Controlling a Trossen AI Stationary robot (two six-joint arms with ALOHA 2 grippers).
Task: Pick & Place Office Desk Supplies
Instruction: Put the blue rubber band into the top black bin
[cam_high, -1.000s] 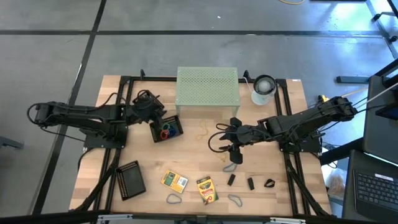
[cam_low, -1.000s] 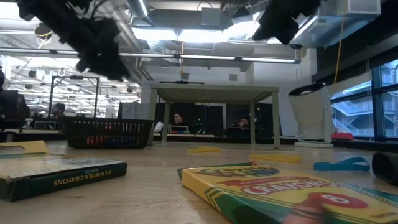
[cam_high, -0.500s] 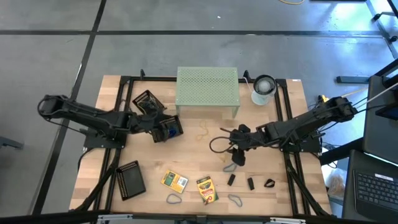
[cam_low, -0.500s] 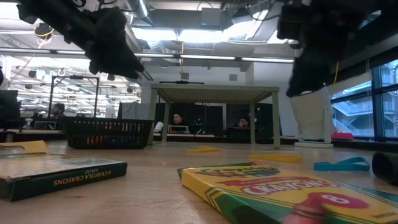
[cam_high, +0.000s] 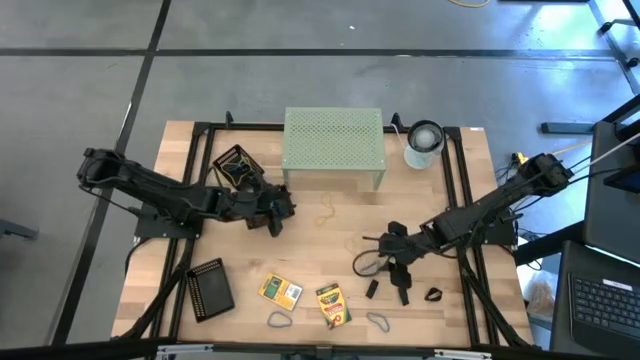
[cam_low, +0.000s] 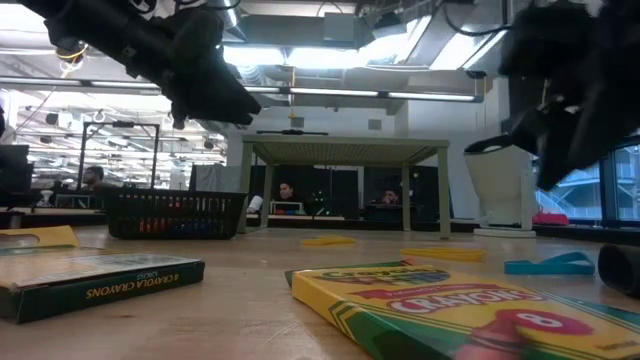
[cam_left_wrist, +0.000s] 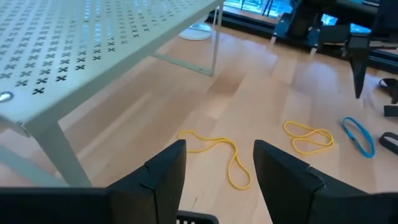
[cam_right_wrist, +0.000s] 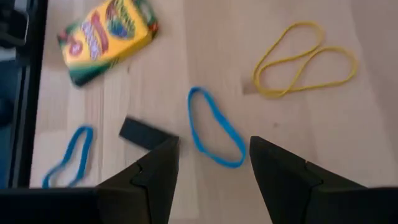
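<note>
Your right gripper (cam_right_wrist: 211, 171) is half open and holds nothing. The blue band (cam_right_wrist: 214, 126) lies on the table right ahead between its jaws, long way pointing forward. Your left gripper (cam_left_wrist: 217, 165), open too, hangs over a mesh tray.

We see wooden table (cam_high: 440, 200): green riser (cam_high: 333, 140), white cylinder (cam_high: 423, 142), mesh trays (cam_high: 210, 289), crayon boxes (cam_high: 281, 291), rubber bands (cam_high: 279, 319), black clips (cam_high: 371, 289).

Two crayon boxes (cam_high: 281, 291) (cam_high: 333, 305); three mesh trays (cam_high: 210, 289) (cam_high: 236, 163).
</note>
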